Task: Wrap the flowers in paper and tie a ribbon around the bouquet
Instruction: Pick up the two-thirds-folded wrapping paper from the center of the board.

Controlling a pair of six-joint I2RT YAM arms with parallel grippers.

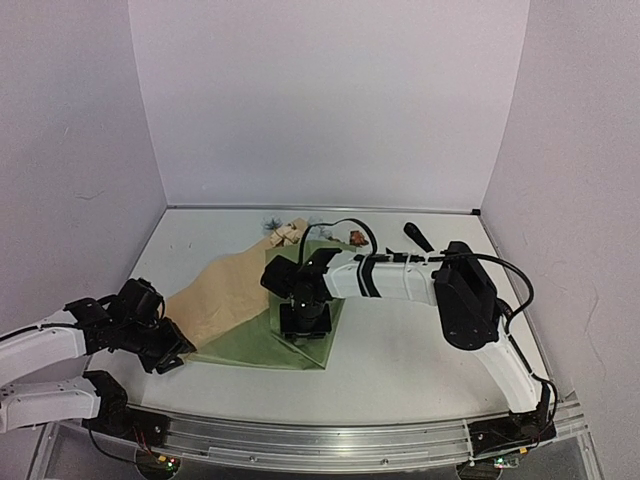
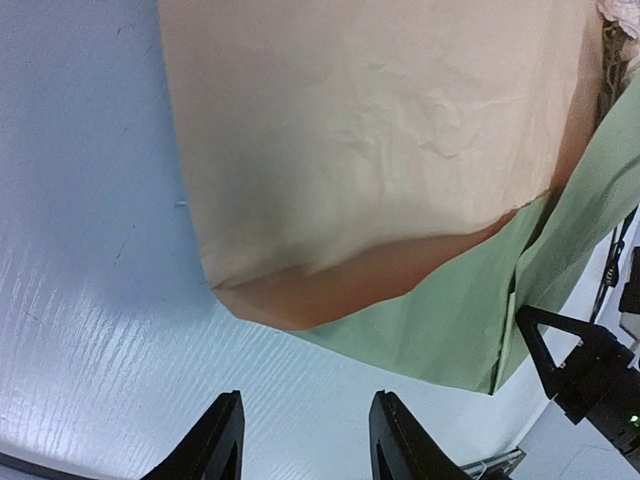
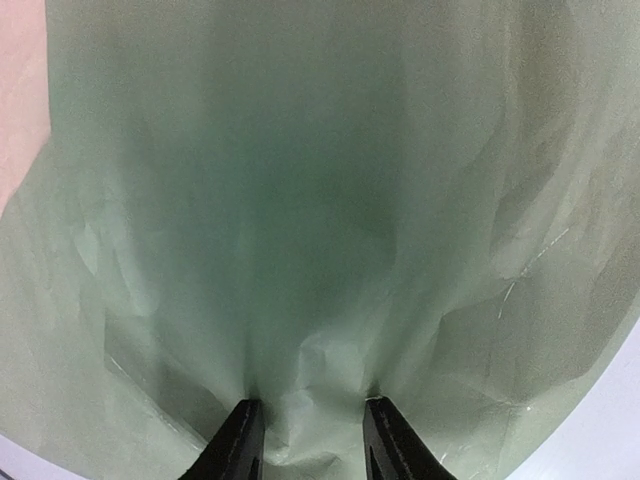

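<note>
White desk point(image 1: 430, 350), pale walls on three sides. The paper point(image 1: 250, 345) lies flat mid-desk, green face up, with its tan underside folded over from the left. The flowers point(image 1: 285, 235) lie at its far edge. A dark stubby object point(image 1: 417, 236) sits to their right. The right arm point(image 1: 390, 278) crosses above the sheet and hides its middle.

Right pincer point(image 3: 312, 440): part open, tips pressed down on the green face, sheet puckered between them, no firm grip evident.

Left pincer point(image 2: 305, 445): open and empty, just short of the tan fold's near corner.
</note>
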